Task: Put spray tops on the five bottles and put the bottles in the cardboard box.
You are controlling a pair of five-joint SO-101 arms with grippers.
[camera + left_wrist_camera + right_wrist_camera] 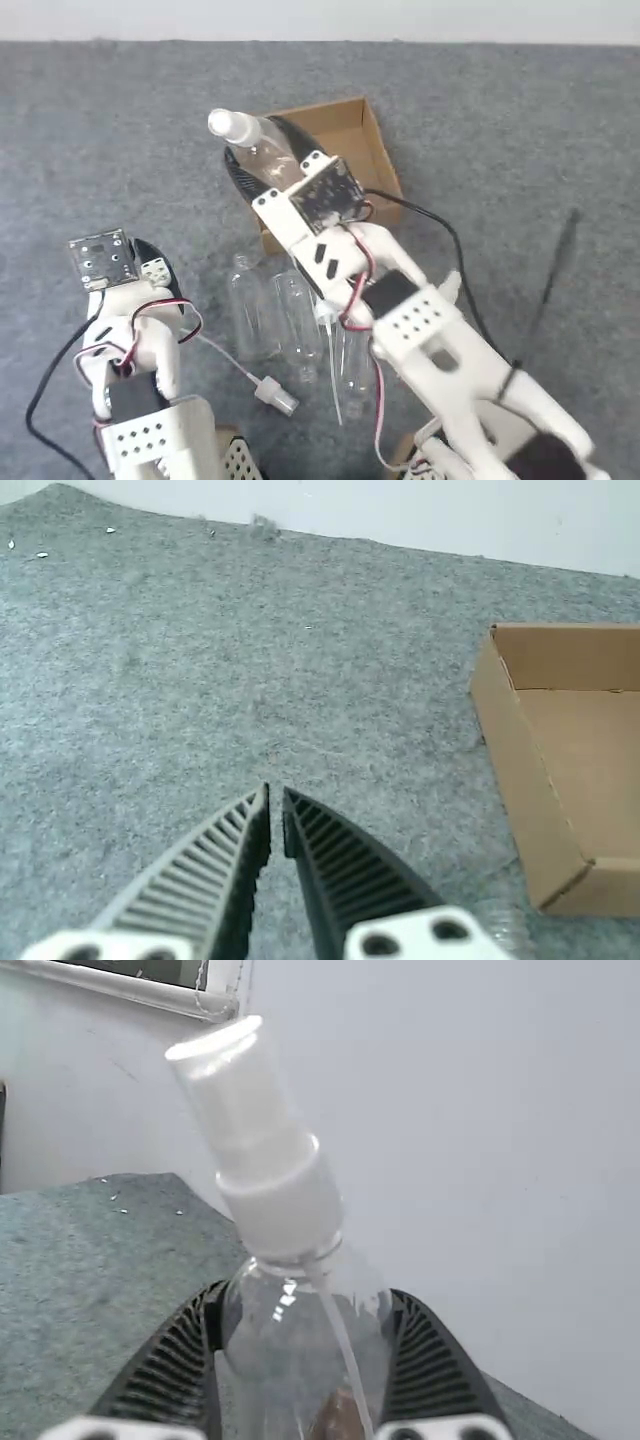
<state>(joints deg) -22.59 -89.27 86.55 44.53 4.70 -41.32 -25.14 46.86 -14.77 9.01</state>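
Right gripper (pixel 300 1305) was clamped on the clear plastic bottle with a white spray top (pixel 262 148), cap pointing far-left, right over the left edge of the brown cardboard box (pixel 350 130). Left gripper (pixel 277 802) sat near-left, jaws together, holding nothing.

We see a table (pixel 520 120) covered in grey felt, with an open cardboard box (pixel 375 140) resting on it. Near the box, clear bottles (pixel 250 310) lie side by side, and a loose spray top (pixel 276 393) lies just beside them.

Left tool (pixel 276 800) closed, empty; right tool (pixel 305 1305) raised, gripping bottle (pixel 272 1200)
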